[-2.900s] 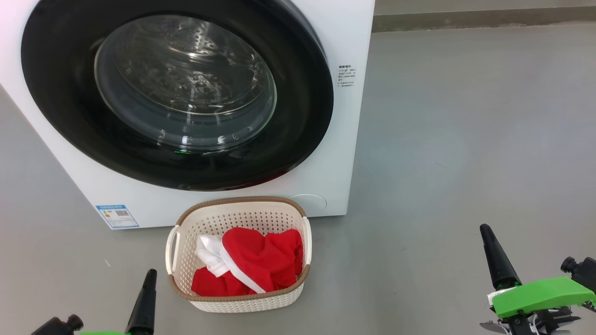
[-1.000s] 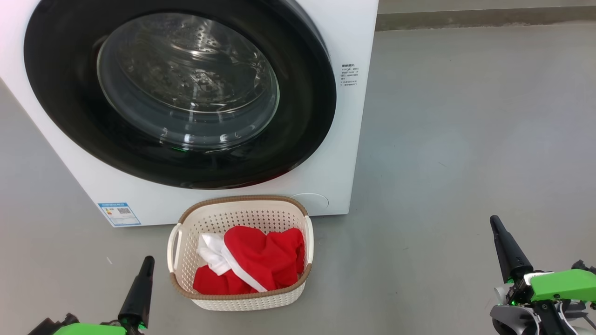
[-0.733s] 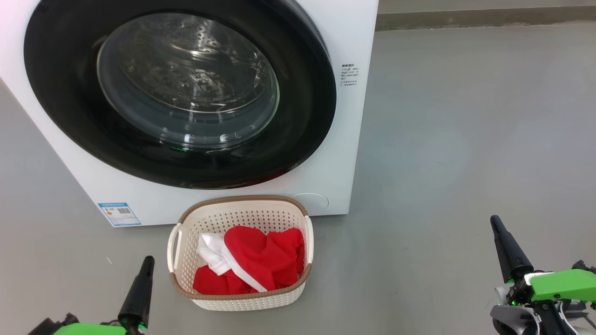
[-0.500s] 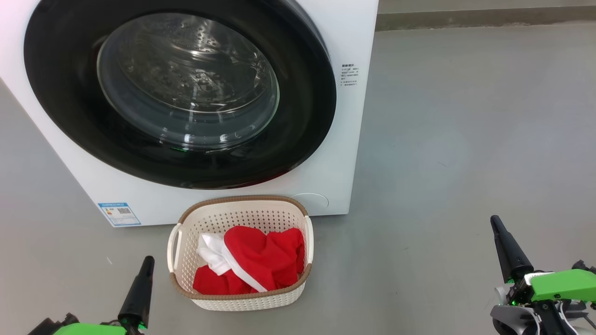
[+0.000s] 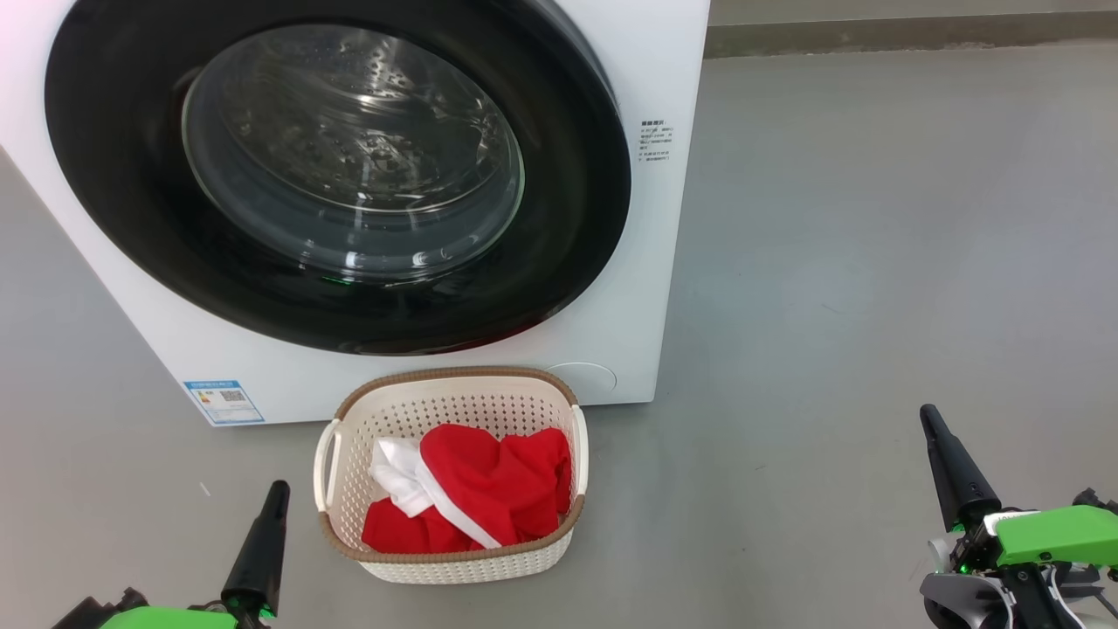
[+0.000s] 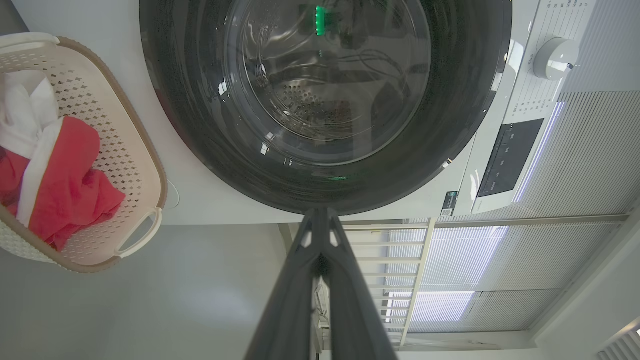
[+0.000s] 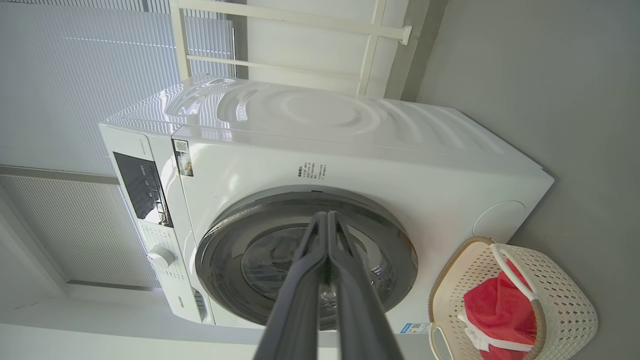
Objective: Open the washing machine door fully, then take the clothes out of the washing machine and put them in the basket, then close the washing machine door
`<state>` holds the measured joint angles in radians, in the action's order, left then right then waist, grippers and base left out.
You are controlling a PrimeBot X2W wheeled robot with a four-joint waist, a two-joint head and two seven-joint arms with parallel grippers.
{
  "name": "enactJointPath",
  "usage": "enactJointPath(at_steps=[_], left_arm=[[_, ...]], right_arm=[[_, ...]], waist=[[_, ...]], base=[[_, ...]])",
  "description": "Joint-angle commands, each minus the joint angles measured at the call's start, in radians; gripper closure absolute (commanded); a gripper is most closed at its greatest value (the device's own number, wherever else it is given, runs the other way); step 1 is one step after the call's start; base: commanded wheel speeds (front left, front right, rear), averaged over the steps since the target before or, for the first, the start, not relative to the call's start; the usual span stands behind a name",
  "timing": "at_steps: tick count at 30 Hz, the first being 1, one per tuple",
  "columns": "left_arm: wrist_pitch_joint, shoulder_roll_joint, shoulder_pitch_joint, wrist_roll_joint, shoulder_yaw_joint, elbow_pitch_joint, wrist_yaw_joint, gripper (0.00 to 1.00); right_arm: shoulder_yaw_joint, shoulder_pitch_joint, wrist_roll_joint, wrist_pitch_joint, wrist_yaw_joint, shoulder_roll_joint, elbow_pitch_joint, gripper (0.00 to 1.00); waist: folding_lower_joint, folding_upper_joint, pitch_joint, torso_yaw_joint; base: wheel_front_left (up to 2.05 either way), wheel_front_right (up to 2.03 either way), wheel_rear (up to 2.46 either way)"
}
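1. Container: the basket [image 5: 454,376] is a cream rectangle of perforated plastic with a brown woven-look rim and a handle on its left and right sides. It stands on the smooth grey floor [image 5: 873,262], just in front of the washing machine [image 5: 651,262].
2. Contents: the clothes [image 5: 498,489] are a crumpled red bundle. A white part lies at the far left, and a thin white strap runs diagonally towards the near right.
3. The washing machine door [image 5: 572,218], a glossy black ring around bulging clear glass, lies shut and faces near. The perforated steel drum [image 5: 367,148] shows through the glass.
4. The left tool [image 5: 278,489] and the right tool [image 5: 928,416] each have their fingers pressed together, hold nothing and point far.
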<state>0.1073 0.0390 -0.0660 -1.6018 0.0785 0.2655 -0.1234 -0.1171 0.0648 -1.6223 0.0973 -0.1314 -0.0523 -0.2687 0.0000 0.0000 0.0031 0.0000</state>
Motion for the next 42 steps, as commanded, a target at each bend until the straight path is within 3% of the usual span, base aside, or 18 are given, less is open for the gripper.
enactJointPath(at_steps=[1, 42], left_arm=[[0.006, 0.011, -0.042, -0.007, 0.035, -0.020, -0.007, 1.00], [0.006, 0.011, -0.042, -0.007, 0.035, -0.020, -0.007, 1.00]], right_arm=[[0.016, 0.042, 0.003, 0.006, 0.001, -0.008, 0.025, 1.00], [0.010, 0.043, 0.008, 0.011, 0.001, -0.003, 0.024, 1.00]], waist=[[0.0000, 0.0000, 0.000, 0.000], [0.0000, 0.0000, 0.000, 0.000]], base=[[0.00, 0.00, 0.00], [0.00, 0.00, 0.00]])
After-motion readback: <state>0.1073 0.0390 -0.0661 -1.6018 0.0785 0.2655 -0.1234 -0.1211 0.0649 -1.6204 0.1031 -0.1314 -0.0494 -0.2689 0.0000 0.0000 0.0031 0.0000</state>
